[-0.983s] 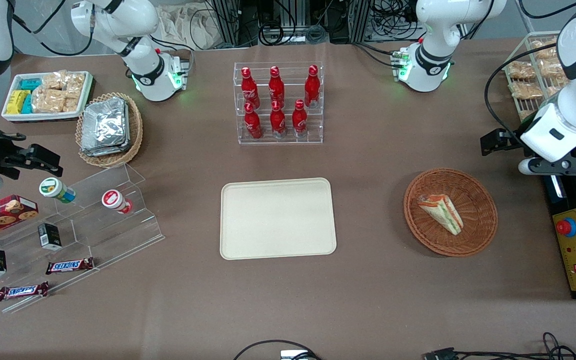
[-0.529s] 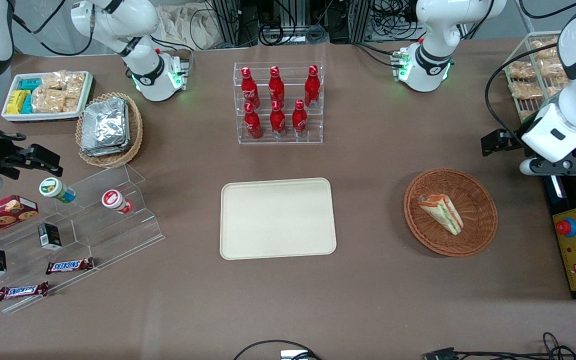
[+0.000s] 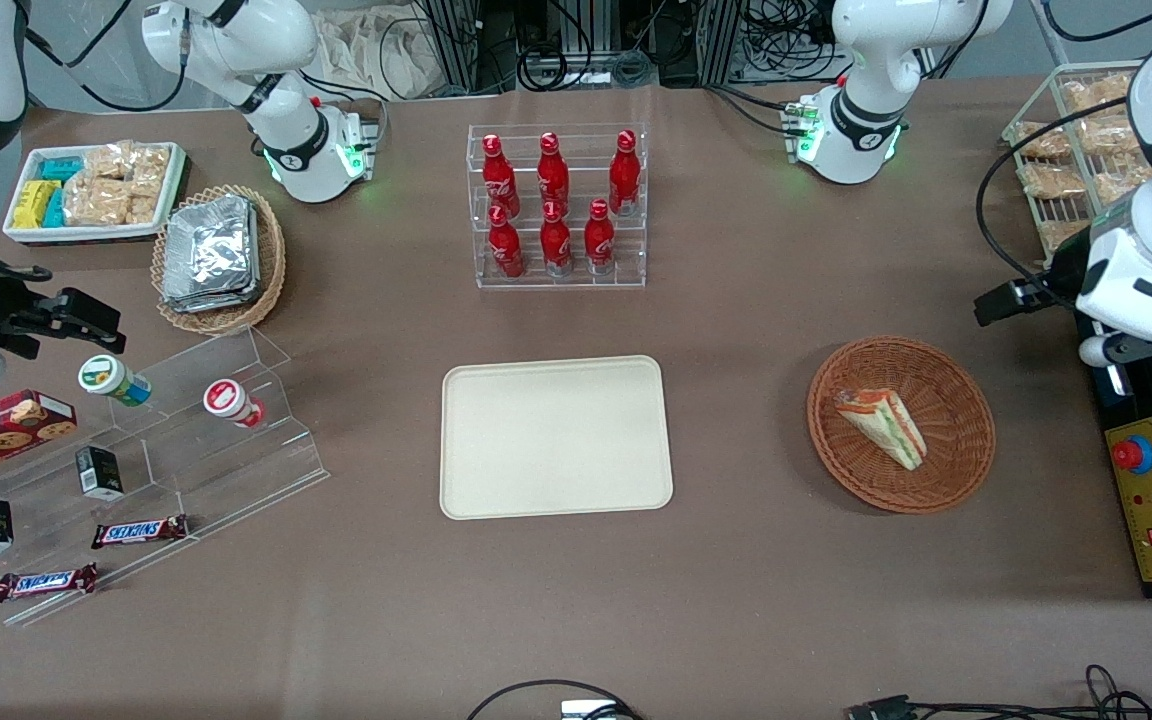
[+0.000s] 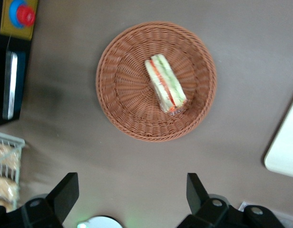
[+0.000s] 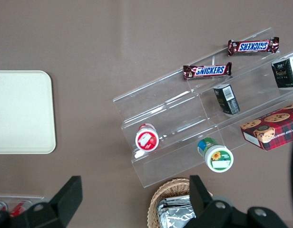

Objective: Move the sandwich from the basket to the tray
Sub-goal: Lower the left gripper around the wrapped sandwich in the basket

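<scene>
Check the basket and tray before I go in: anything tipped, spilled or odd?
Nothing stands out. The sandwich lies intact in the basket, the tray sits flat and bare, and the hand hangs open above the table beside the basket.

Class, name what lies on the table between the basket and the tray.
Nothing: in the front view only bare brown tablecloth separates basket and tray. The gripper hangs open above.

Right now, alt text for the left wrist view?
Looking straight down, a wrapped triangular sandwich lies in a round reddish-brown wicker basket on a brown table. The open gripper hangs above bare tabletop beside the basket, holding nothing. A corner of the cream tray shows at the frame's edge.
</scene>
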Controlling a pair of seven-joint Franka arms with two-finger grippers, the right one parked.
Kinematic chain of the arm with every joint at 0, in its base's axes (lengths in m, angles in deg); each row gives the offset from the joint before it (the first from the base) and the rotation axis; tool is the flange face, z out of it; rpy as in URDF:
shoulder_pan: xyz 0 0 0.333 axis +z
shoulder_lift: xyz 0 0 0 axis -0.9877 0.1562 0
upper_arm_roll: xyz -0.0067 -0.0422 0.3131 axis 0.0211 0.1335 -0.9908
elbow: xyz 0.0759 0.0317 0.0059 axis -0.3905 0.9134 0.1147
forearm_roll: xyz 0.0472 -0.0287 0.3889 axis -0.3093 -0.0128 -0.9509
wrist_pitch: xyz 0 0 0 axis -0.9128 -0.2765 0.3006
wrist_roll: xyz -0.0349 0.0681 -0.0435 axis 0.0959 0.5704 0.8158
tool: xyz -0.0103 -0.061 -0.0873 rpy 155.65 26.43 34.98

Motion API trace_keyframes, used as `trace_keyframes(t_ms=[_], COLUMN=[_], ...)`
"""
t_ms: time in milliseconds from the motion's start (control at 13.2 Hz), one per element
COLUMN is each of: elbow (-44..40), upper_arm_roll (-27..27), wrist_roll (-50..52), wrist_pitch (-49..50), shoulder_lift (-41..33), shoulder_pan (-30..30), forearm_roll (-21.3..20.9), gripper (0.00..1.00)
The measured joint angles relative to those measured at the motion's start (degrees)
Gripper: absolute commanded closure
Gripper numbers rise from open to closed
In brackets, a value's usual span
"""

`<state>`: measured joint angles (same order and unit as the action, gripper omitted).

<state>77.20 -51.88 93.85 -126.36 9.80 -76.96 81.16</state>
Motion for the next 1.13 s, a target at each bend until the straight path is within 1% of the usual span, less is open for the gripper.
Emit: trace_keyframes(t_ms=[151,303,529,1134], elbow=[0.0,0.1,0.1,0.2], upper_arm_roll=[-0.1,0.1,0.1,0.3], wrist_roll=[7.2,10.8,12.8,15.8], wrist_pitch=[-0.1,-0.8,-3.6,-14.6], shoulder_lift=[2.5,5.9,11.0,22.6], shoulder_pan=[0.0,0.0,0.0,-0.2], forearm_roll=[0.0,0.1,0.2,0.6], gripper=[0.00,0.00,0.00,0.00])
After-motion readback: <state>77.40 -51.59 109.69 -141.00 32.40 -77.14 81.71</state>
